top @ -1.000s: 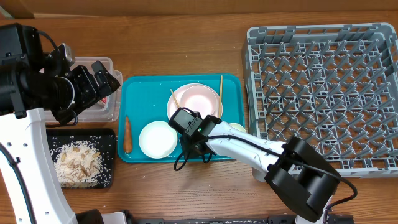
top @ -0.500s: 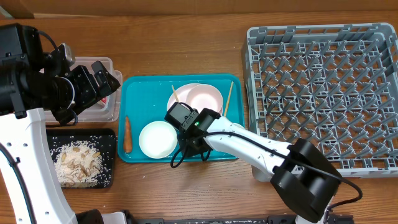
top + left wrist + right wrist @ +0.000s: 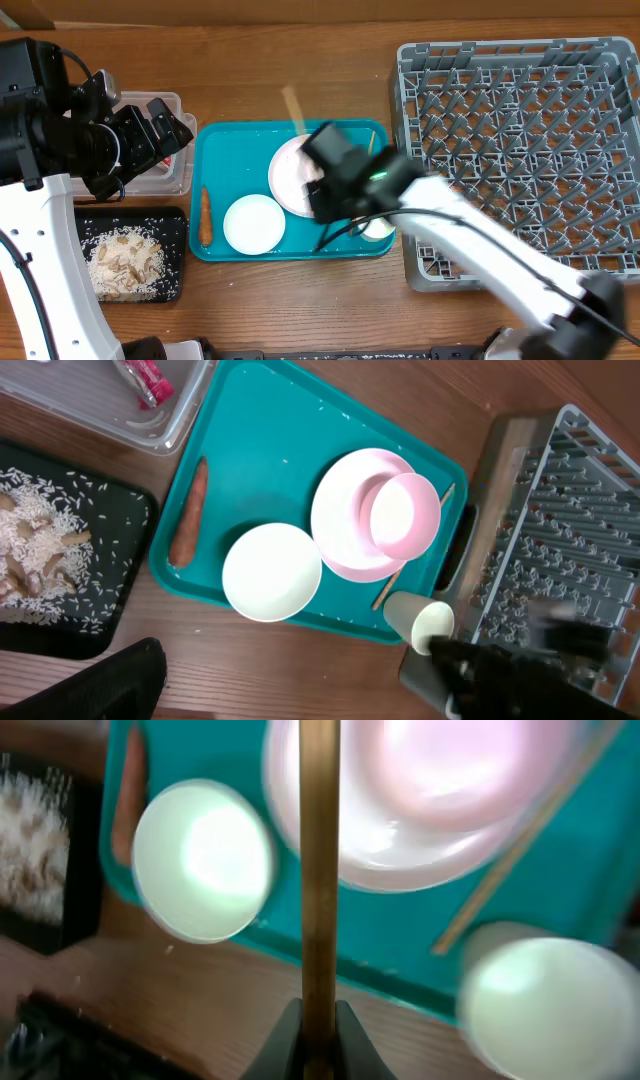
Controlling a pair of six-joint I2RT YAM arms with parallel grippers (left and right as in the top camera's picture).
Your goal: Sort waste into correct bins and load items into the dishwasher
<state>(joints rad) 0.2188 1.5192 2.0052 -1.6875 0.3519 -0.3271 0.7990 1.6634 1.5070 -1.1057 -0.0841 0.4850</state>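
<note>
Right gripper [image 3: 318,1025] lifted off teal tray [image 3: 230,150], clamped tight on one chopstick [image 3: 319,870]; left gripper [image 3: 165,132] wide open.

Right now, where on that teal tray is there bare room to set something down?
The teal tray corner nearest the clear tub, bordered by the carrot, white bowl and pink plate, is bare. The side nearest the rack is crowded: plate, cup, a chopstick, with the right claw holding a second chopstick above.

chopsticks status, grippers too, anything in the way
Right gripper shut on one chopstick, over teal tray. Left gripper over clear tub, jaws wide open. Other chopstick on tray beside plate edge. Nothing seen blocking the rack.
</note>
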